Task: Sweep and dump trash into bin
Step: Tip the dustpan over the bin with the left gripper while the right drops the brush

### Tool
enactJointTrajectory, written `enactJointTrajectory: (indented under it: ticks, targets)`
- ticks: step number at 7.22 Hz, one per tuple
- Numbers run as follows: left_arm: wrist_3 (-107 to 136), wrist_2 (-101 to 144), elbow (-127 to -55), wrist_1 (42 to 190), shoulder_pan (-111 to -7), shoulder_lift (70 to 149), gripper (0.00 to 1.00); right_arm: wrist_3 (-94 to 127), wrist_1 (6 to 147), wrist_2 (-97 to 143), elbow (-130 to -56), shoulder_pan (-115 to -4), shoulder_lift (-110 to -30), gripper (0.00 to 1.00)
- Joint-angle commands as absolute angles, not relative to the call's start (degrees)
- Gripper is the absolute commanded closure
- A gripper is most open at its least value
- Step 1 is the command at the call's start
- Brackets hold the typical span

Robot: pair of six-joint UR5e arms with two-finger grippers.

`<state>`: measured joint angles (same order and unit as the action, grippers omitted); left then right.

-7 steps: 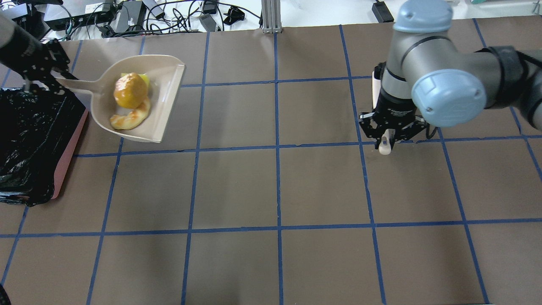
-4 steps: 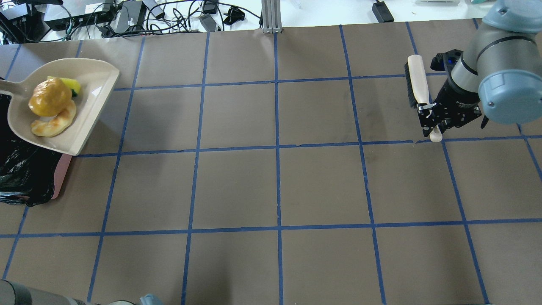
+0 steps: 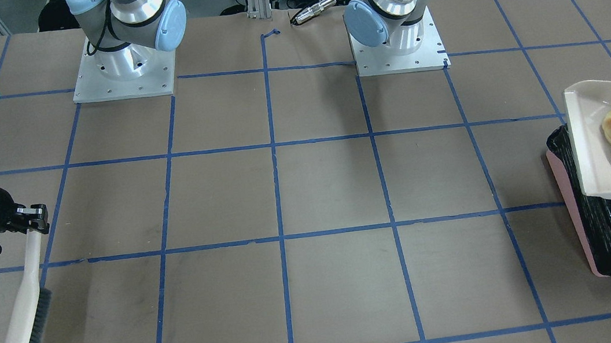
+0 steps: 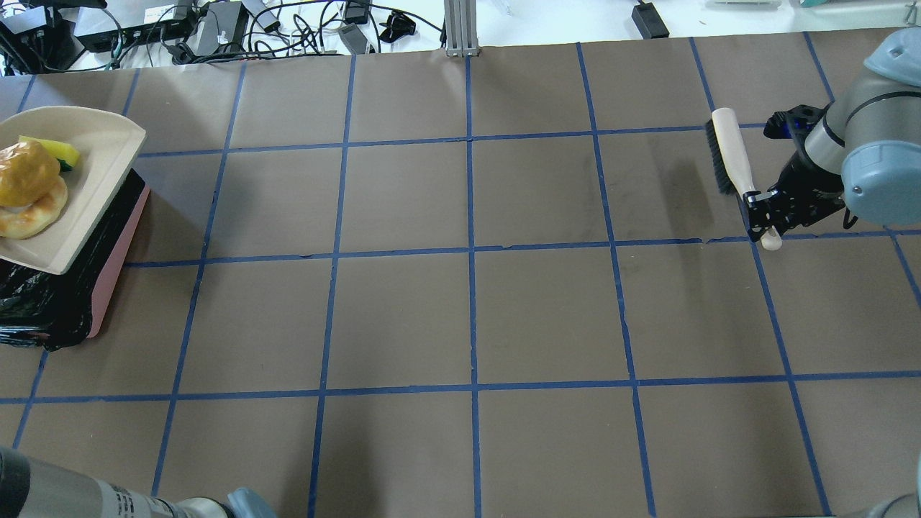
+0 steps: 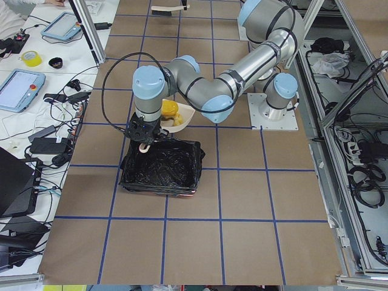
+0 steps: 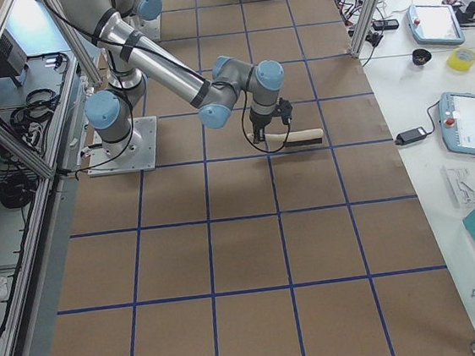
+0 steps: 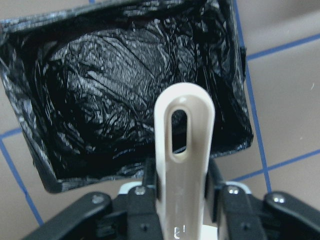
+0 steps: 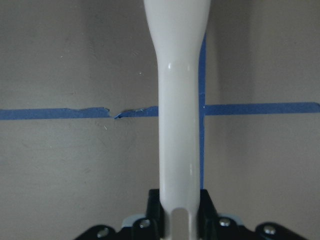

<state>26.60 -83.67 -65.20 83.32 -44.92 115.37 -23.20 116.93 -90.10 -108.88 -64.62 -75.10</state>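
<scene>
Trash [image 4: 29, 188] in dustpan [image 4: 101, 162] over bin [image 4: 119, 244] edge — left hand [image 7: 182, 181] grasping dustpan, right hand [image 4: 764, 217] grasping brush [image 4: 730, 147].

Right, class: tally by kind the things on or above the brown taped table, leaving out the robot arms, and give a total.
Trash pieces: 3 (bun, croissant, sponge)
Dustpan: 1
Brush: 1
Bin: 1
Total: 6
</scene>
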Motion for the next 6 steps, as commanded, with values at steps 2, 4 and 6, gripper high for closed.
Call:
enactJointTrajectory:
  ticks: [2,4,6]
  targets:
    - [19.4,-83.7,-55.7,82.5,-43.2,124.8,1.00,-23.8,116.8,-90.3,-108.9,-64.4,-74.6,1.00]
    - [13.0,-83.1,-52.7,77.4,-42.6,129.4,1.00,-24.0,117.2,-90.4,-108.8,-64.4,-74.5,0.31]
    - [8.6,-79.7,-51.9,72.2,-42.3,132.7,1.00,-24.7,117.4,-90.4,-108.5,-64.4,-74.7,0.01]
